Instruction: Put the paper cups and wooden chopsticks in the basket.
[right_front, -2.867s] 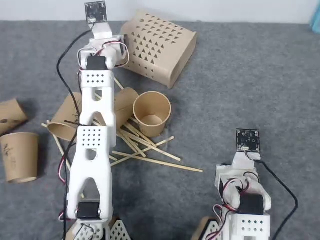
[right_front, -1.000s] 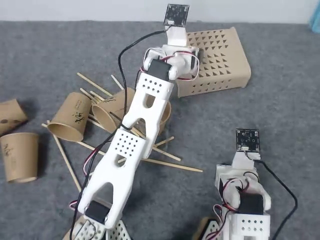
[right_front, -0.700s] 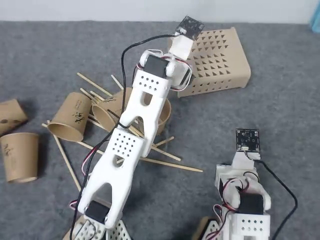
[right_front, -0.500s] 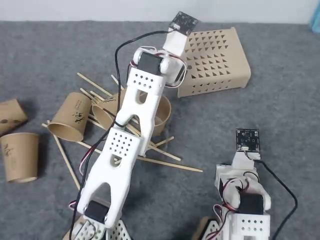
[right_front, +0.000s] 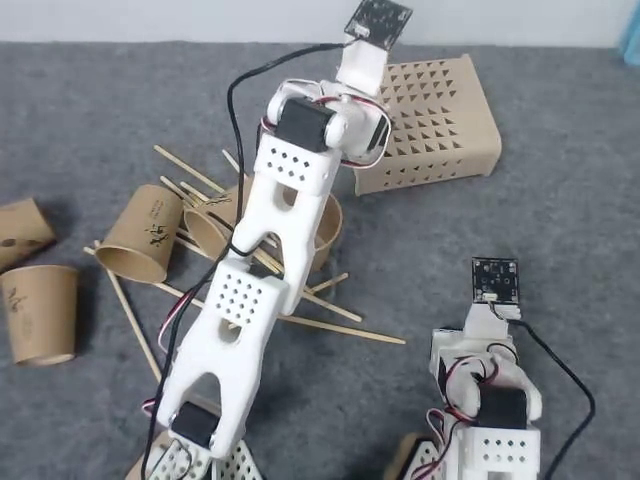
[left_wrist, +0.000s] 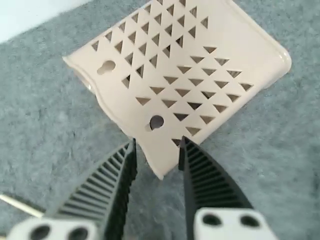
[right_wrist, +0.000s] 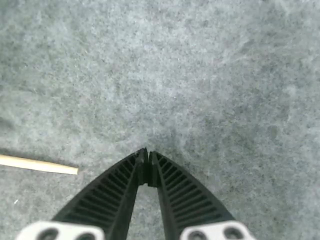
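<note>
1. Several brown paper cups (right_front: 150, 232) and pale wooden chopsticks (right_front: 350, 332) lie scattered on the grey carpet (right_front: 560, 230).
2. Beyond them, the beige plastic basket with triangular holes (left_wrist: 185, 75) lies with a perforated wall facing up. The left pincer (left_wrist: 156, 145) is parted above its corner, not visibly squeezing it.
3. Closed on nothing, the right pincer (right_wrist: 147, 152) hangs over the carpet.
4. Cups look light and crushable, so pinch one wall at the rim, gently. Chopsticks look stiff, thin and likely to roll, so take them at mid-length.
</note>
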